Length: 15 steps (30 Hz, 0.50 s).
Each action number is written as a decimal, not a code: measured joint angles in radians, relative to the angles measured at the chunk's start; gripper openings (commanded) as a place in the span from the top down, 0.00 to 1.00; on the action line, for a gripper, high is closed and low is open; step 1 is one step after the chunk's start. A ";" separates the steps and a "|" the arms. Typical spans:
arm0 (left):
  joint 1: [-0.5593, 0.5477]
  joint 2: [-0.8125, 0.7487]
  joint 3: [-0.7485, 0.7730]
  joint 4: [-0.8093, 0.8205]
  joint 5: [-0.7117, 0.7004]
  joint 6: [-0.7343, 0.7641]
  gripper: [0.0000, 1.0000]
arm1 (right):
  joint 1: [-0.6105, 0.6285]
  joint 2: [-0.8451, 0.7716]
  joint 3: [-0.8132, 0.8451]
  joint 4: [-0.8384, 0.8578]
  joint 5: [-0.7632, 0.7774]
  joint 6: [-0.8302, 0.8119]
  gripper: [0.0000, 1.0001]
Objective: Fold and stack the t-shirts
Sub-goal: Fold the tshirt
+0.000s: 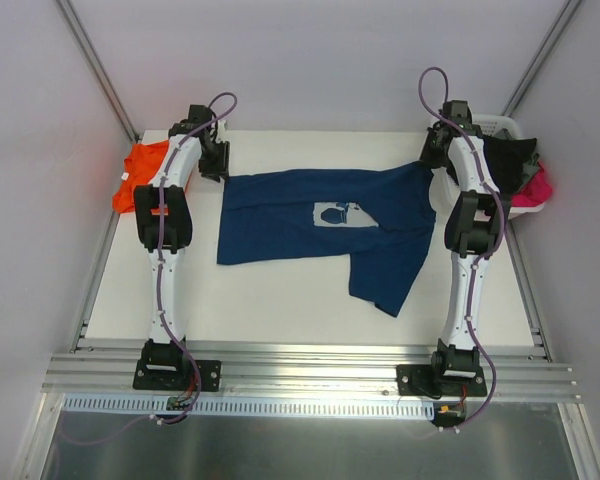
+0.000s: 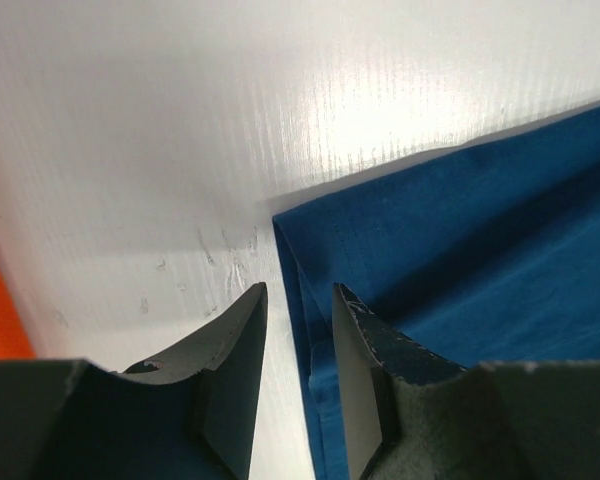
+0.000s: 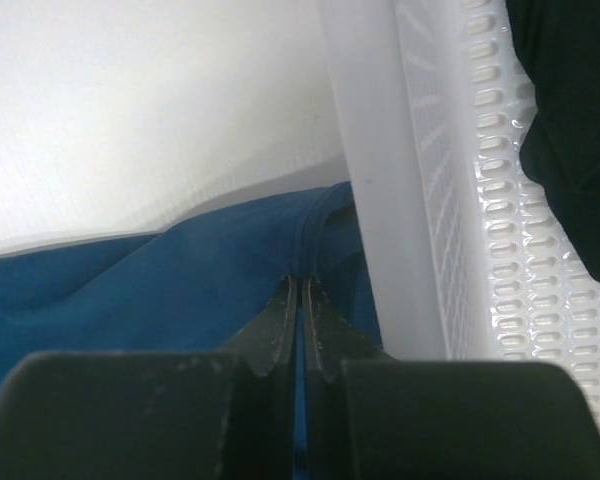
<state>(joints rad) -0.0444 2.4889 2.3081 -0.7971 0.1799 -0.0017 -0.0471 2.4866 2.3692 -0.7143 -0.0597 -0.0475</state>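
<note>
Navy t-shirt (image 1: pixel 280 215) edge between parted left fingers (image 2: pixel 235 370); right fingers (image 3: pixel 276 330) pinch it.

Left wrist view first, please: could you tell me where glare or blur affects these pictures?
Left wrist: glare whitens the table beyond the navy t-shirt; the near left fingers are dark and soft. Right wrist: right fingers blurred, white basket sharp. Top external: even light, faint shadows.

One navy t-shirt (image 1: pixel 270 215), one orange t-shirt (image 1: pixel 138 170), one basket (image 1: pixel 502 123).
</note>
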 measured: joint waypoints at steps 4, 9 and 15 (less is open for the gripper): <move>0.000 0.002 0.007 0.003 0.010 -0.002 0.73 | 0.006 0.000 -0.004 0.000 0.000 -0.003 1.00; 0.000 0.021 0.024 0.008 0.030 -0.001 0.75 | 0.011 0.000 -0.008 0.000 0.000 -0.007 0.99; 0.000 0.039 0.027 0.012 0.047 -0.002 0.80 | 0.012 0.000 -0.009 0.000 0.002 -0.010 0.99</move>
<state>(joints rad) -0.0444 2.5275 2.3356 -0.7853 0.2272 -0.0032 -0.0349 2.4866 2.3600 -0.7147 -0.0574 -0.0578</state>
